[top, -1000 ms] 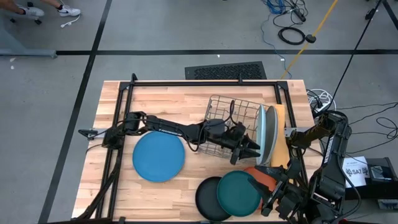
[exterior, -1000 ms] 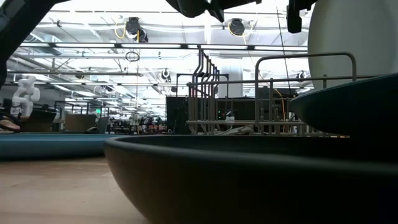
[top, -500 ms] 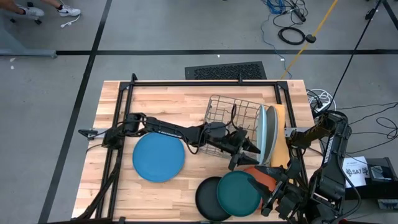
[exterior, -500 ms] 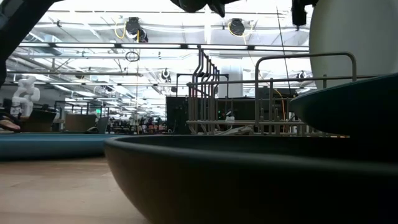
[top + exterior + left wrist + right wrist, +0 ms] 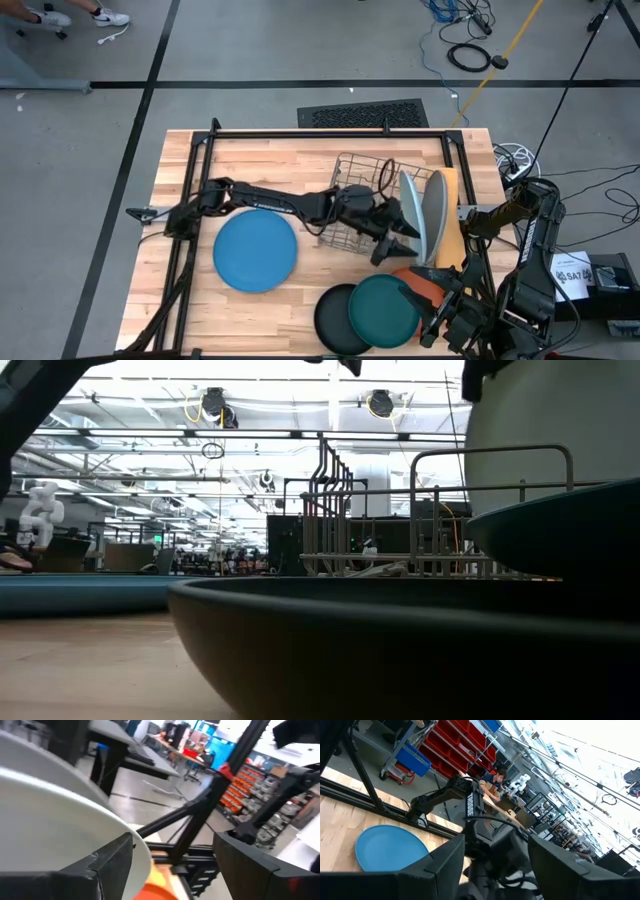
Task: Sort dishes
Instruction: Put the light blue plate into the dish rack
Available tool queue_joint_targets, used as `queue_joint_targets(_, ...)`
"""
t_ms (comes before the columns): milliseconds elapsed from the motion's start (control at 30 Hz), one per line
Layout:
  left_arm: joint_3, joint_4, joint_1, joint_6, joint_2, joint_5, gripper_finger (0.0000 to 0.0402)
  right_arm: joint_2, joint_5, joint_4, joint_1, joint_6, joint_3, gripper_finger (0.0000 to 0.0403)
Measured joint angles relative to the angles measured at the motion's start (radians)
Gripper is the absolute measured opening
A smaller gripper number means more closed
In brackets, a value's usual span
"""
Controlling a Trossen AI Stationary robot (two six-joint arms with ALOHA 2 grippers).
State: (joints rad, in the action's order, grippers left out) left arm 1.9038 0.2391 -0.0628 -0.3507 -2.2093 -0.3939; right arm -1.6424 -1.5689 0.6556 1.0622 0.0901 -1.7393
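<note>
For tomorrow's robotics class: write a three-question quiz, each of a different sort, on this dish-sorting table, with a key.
1. True or false: the medium blue plate stands upright in the wire rack.
2. Which plate overlaps the black plate? A orange, B dark teal, C grey.
3. Fill in: the left gripper is beside the pale blue plate with its jaws ____.

Key
1. False: it lies flat on the table.
2. B, the dark teal plate.
3. Open.
</note>
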Motion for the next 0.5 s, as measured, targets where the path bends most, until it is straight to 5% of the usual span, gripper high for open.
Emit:
queue_joint_targets(267,0.002,-0.007,0.04,-0.016,0.0,0.007,0.0274,0.0,0.0,0.0,0.0,-0.001,0.0,0.021)
queue_joint_targets(500,0.002,-0.01,0.066,-0.146,0.0,0.117,0.0274,0.0,0.0,0.0,0.0,0.0,0.0,0.021)
